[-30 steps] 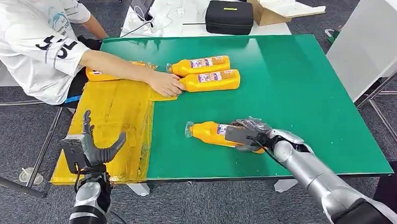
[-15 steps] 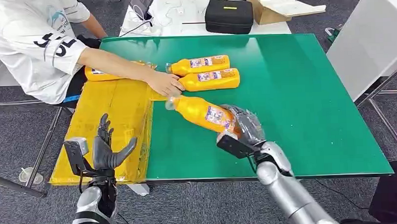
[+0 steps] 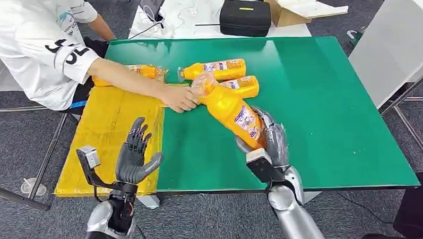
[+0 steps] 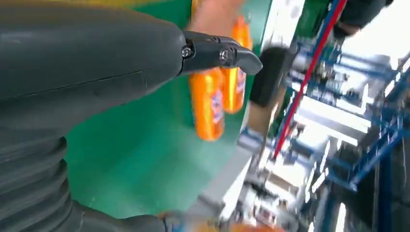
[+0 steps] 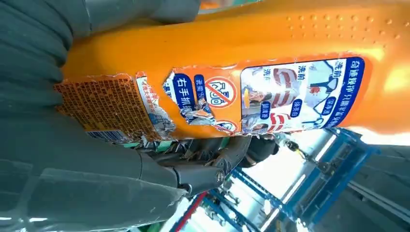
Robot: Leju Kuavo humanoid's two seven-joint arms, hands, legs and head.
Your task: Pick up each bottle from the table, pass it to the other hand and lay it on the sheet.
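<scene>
Bottle (image 3: 231,111) raised above green table (image 3: 325,99), grey carpet (image 3: 19,142).

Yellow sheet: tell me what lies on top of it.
On the yellow sheet lies one orange bottle at its far end, partly hidden by the person's forearm. The person's hand rests at the sheet's edge. What the arm covers cannot be seen.

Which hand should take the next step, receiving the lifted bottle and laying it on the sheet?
The left hand. It is open and raised over the yellow sheet, its palm turned toward the bottle. The right hand already grips that bottle's base above the green table, neck tilted leftward.
</scene>
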